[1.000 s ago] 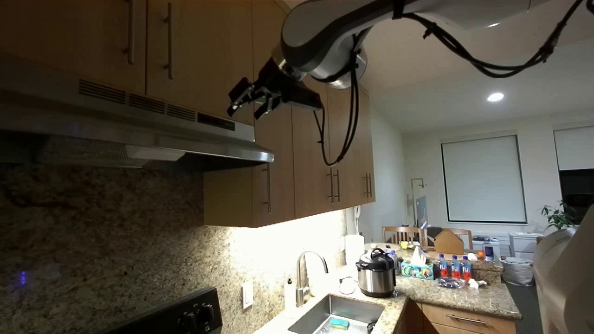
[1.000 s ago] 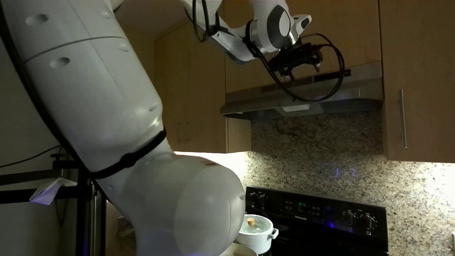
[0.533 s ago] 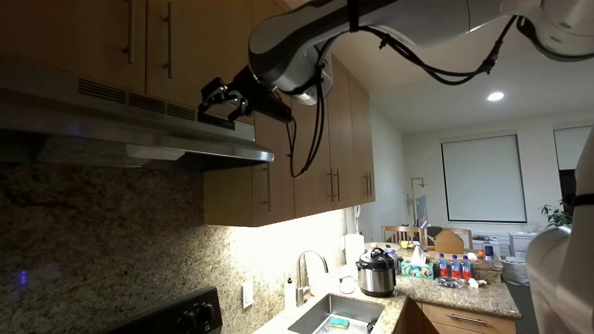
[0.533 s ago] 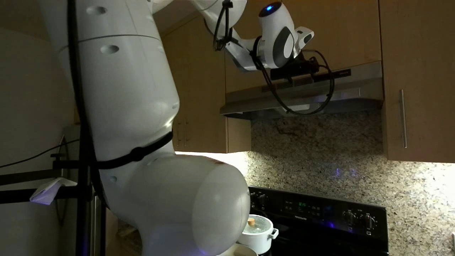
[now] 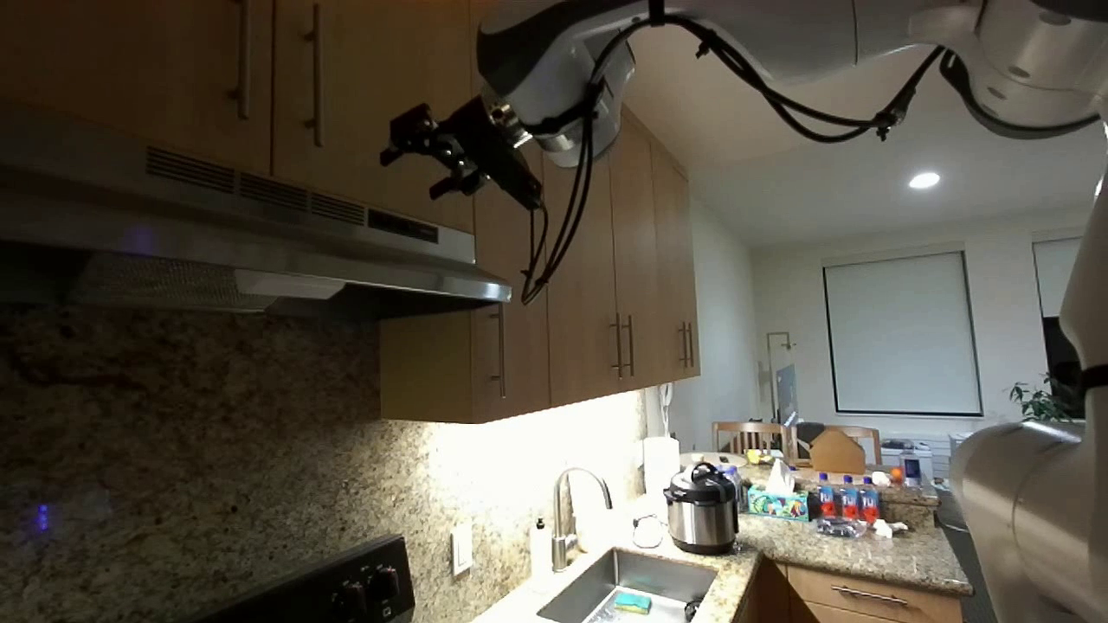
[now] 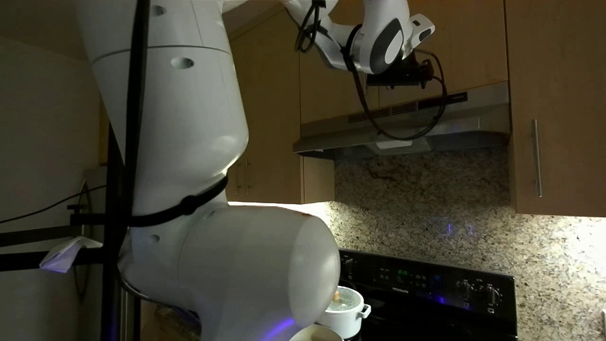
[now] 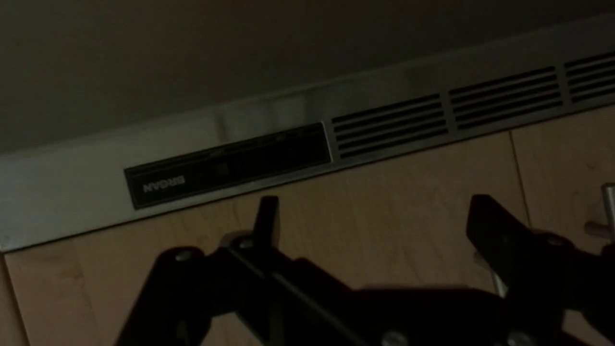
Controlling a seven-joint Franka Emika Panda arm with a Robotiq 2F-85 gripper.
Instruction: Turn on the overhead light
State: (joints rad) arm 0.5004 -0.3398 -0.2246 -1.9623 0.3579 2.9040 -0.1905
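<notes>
The range hood hangs under the wooden cabinets and also shows in an exterior view. Its black control panel sits at one end of the front strip. In the wrist view the panel appears upside down, with the brand name at its left; its switches are too dark to tell apart. The pale lamp cover under the hood shows no glow. My gripper is open and empty, above the panel and apart from it. In the wrist view the fingertips stand wide apart before the cabinet door.
Cabinet doors with bar handles rise above the hood. Vent slots lie beside the panel. Below are the stove, a white pot and the sink. Cables loop below the wrist.
My gripper first moved toward the hood and down in front of the panel. It has since risen and tilted, and now stands above the panel. The lamp cover looks the same.
</notes>
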